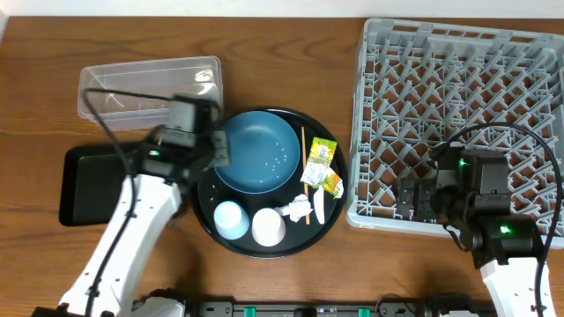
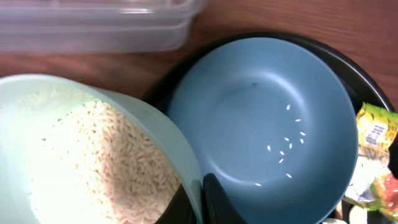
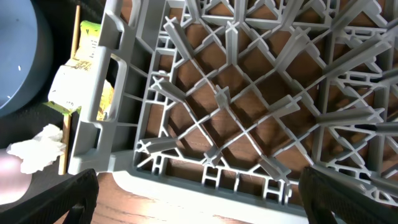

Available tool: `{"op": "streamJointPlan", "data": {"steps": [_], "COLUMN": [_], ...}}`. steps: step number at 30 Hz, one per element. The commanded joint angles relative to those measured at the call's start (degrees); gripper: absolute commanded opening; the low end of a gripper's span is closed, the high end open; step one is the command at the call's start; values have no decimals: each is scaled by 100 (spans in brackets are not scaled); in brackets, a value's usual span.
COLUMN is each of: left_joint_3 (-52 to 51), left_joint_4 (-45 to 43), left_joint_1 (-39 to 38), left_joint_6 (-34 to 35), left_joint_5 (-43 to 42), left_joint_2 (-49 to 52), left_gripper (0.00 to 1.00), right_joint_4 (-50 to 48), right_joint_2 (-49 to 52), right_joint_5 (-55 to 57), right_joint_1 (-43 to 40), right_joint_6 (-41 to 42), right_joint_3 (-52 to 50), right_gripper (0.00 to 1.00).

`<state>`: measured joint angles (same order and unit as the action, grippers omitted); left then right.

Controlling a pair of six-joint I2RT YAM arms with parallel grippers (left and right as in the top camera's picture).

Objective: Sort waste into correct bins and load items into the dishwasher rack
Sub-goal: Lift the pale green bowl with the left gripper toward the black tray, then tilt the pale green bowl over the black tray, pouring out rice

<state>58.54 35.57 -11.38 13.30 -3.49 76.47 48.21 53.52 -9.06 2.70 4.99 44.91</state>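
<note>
My left gripper point(image 2: 198, 200) is shut on the rim of the small cream bowl point(image 2: 155, 134), which is full of white rice point(image 2: 93, 162). It holds the bowl at the left edge of the blue plate point(image 2: 261, 118), between the plate and the clear tub point(image 2: 93, 25). A few rice grains point(image 2: 286, 146) lie in the plate point(image 1: 257, 151). In the overhead view the left gripper point(image 1: 204, 148) hides the bowl. My right gripper point(image 3: 202, 190) is open and empty over the front left corner of the grey rack point(image 3: 249, 112), also seen overhead point(image 1: 414, 198).
The round black tray point(image 1: 204, 198) holds a pale blue cup point(image 1: 231, 218), a whitish cup point(image 1: 269, 226), a white scrap point(image 1: 298, 210), wrappers point(image 1: 319, 163) and a wooden stick point(image 1: 304, 154). The shallow black tray point(image 1: 88, 180) lies left. The rack point(image 1: 458, 114) fills the right side.
</note>
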Motion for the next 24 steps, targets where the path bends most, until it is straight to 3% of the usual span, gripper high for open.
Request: {"op": "streamJointPlan", "data": {"steps": [1,14,24], "left_joint_3": [133,66,66], "left_joint_4": [133,160,55], "left_joint_1": [756,3716,4909], "left_joint_6": [-90,-645,-1064], "left_joint_5": [-1141,-4400,-6682], "left_joint_2": [-37,341,1609], "left_gripper": [6,6,6], "right_joint_4": [9,46,66], "right_joint_2": [-2,-4,-2], "right_joint_5": [-37,-37,-37], "right_joint_1": [-39,-39,-39], "right_joint_6": [52,52,52], "right_joint_3": [101,101,101], "right_gripper": [99,99,99]}}
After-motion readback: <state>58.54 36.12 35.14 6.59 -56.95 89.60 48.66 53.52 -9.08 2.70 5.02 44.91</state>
